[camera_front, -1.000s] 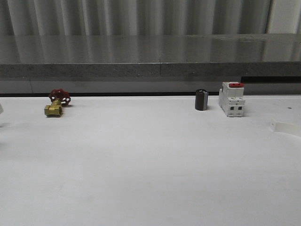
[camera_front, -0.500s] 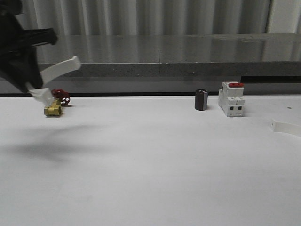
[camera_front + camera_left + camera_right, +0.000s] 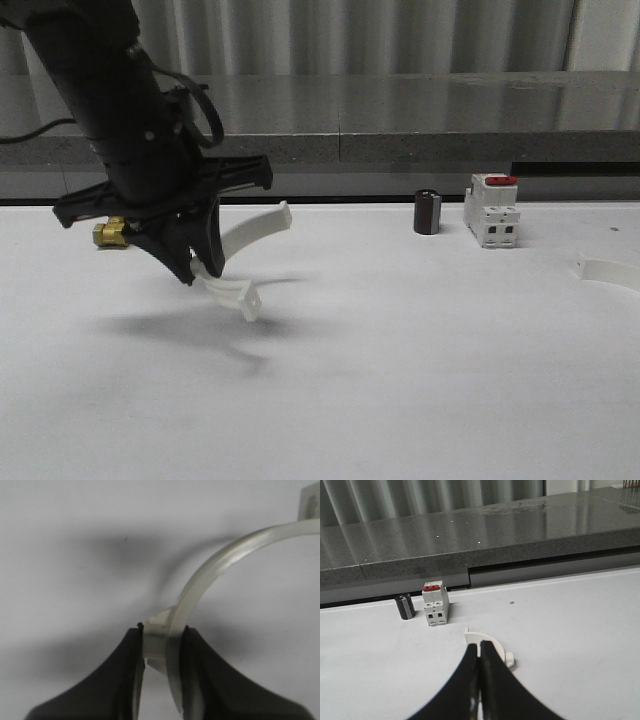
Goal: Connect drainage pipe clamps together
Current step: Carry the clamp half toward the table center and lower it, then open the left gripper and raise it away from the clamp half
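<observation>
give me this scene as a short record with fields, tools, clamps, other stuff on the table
left tool: shut on clamp half, held above the table
held clamp half: white arc, in the air over the table's left part
right tool: fingers together, nothing visibly held
second clamp half: lying on the table at the right edge, apart from the first
clamps joined: no
breaker: upright, back right
black cylinder: just left of the breaker
brass valve: back left, partly hidden by the left arm

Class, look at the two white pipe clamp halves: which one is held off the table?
The clamp half pinched in the left gripper; the other half lies on the table's right edge.
</observation>
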Controlling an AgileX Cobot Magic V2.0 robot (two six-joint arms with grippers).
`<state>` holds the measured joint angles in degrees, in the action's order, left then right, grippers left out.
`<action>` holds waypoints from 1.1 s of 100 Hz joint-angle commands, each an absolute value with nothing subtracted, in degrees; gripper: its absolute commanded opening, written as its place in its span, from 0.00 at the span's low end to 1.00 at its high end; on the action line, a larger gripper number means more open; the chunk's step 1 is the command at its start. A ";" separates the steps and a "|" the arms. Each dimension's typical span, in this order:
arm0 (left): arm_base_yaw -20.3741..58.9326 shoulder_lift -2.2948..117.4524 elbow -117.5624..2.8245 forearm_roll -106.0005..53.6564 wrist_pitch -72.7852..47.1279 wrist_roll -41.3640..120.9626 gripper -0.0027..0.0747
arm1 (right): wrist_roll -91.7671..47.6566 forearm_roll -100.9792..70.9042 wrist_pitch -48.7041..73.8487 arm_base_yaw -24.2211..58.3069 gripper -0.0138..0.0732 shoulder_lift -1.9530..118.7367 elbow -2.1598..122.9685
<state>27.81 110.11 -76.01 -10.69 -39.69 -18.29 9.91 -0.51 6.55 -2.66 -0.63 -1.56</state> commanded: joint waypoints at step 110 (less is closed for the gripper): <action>28.25 110.07 -77.30 -10.89 -36.68 -17.17 0.81 | 9.73 0.00 2.27 -2.88 0.02 -1.75 -0.68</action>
<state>27.97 114.77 -76.37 -10.98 -36.77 -19.43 9.91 -0.51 6.55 -2.66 -0.63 -1.56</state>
